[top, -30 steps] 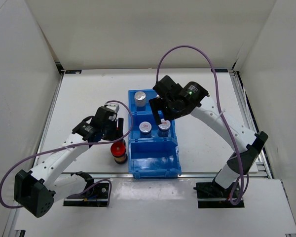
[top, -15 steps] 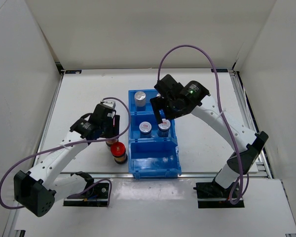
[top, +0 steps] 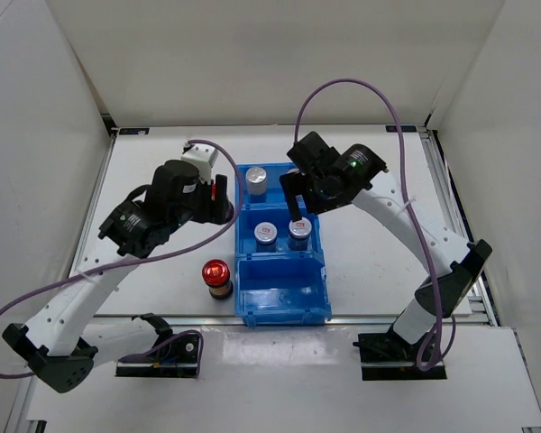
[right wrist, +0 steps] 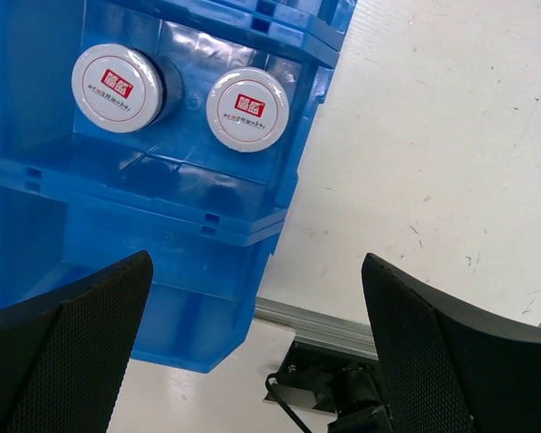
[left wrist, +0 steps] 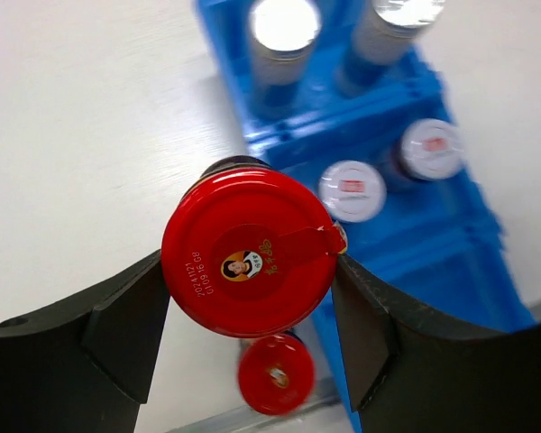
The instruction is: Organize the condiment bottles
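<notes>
Condiment bottles are found in three places: four in the bin, one on the table, one held in the air.

The table [top: 153, 158] is white and is walled on three sides. At its middle a blue bin [top: 284, 305] is set, with three compartments running from far to near.

The left gripper [left wrist: 248, 271] is clamped on a red bottle [left wrist: 243, 239], which is pinched between both fingers [left wrist: 126, 329]. This bottle is held upright above the table, just left of the bin's far end, with nothing touching it from below.

The right gripper [right wrist: 257, 334] is spread wide, and nothing is held between its fingers [right wrist: 451, 352]. It is hung over the right side of the bin, about where the far and middle compartments meet.

A silver bottle [top: 256, 182] is stood in the left half of the far compartment. A second silver bottle [left wrist: 392, 18] is stood beside it, and in the top view it is largely hidden by the right gripper.

A white bottle [right wrist: 117, 88] and a second white bottle [right wrist: 247, 109] are stood side by side in the middle compartment. A small red mark is carried on each cap.

A second red bottle [top: 215, 275] is stood upright on the table, just beside the bin's left wall, toward the near end.
</notes>
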{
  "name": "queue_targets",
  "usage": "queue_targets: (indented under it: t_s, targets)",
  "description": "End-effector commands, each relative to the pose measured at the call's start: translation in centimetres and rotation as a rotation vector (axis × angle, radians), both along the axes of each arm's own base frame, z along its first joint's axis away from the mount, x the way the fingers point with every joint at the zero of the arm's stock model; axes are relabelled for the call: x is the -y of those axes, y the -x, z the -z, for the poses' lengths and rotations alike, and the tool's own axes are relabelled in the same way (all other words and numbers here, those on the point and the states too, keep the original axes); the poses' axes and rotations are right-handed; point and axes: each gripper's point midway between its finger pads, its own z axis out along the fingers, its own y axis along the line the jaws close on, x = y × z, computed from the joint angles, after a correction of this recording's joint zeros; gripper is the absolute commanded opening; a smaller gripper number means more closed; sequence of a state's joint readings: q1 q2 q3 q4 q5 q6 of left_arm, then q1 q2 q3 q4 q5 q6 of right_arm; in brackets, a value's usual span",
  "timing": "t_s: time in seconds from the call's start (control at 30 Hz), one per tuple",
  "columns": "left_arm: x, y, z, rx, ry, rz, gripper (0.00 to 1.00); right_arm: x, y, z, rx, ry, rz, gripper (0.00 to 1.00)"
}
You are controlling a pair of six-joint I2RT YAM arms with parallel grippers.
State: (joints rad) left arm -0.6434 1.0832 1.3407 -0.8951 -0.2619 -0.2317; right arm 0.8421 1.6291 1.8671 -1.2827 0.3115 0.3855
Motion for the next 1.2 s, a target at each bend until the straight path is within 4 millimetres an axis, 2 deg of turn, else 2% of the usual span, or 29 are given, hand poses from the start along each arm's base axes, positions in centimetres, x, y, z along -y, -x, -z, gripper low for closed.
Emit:
queue_targets:
  t_s: [0.0,0.03,0.07,0.1,0.33,0.5,0.53,0.57,0.67,0.7,0.8,0.87,1.03,1.1,1.17]
  targets:
    - [2.6,2.2,-5.4,0.078,0.135,0.124,0.11,0.7,-0.6,-0.3,0.028,-0.002,0.028,1.0]
    - [4.0,3.2,-5.4,0.054,0.16,0.173,0.11,0.7,-0.6,-0.3,0.028,-0.002,0.028,1.0]
    - [4.3,3.7,-5.6,0.045,0.17,0.185,0.11,0.8,-0.5,0.0,0.021,0.006,0.028,1.0]
    - [4.8,4.2,-4.9,0.011,0.166,0.202,0.11,1.0,-0.4,-0.3,0.028,-0.002,0.028,1.0]
    - [7.0,8.3,-3.9,-0.096,0.194,0.345,0.11,2.1,-0.5,-0.2,0.03,-0.003,0.056,1.0]
    - [7.7,9.8,-0.6,-0.186,0.148,0.413,0.11,2.9,-0.5,-0.2,0.035,0.004,0.071,1.0]
    - [8.4,10.2,-0.3,-0.195,0.149,0.441,0.11,2.9,-0.5,-0.2,0.035,0.003,0.071,1.0]
    - [8.7,10.3,-0.5,-0.188,0.155,0.453,0.11,3.1,-0.7,-0.2,0.035,0.004,0.08,1.0]
    - [10.5,10.8,1.3,-0.215,0.107,0.51,0.11,3.5,-0.8,-0.5,0.042,-0.003,0.091,1.0]
    - [11.2,10.6,1.3,-0.203,0.108,0.517,0.11,3.7,-1.0,-0.5,0.042,-0.003,0.1,1.0]
    - [12.5,10.8,4.0,-0.218,0.038,0.535,0.11,4.2,-1.3,-0.4,0.037,-0.003,0.107,1.0]
    - [13.2,11.1,4.4,-0.209,0.023,0.547,0.11,4.4,-1.4,-1.0,0.051,-0.017,0.116,1.0]
    - [12.6,10.8,7.9,-0.209,-0.049,0.487,0.11,5.2,-1.3,-1.0,0.049,-0.018,0.125,1.0]
    - [12.5,10.8,8.2,-0.187,-0.043,0.484,0.11,5.4,-0.9,-1.1,0.046,-0.027,0.121,1.0]
    - [12.4,10.4,9.5,-0.177,-0.059,0.457,0.11,5.6,-0.9,-1.0,0.042,-0.036,0.125,1.0]
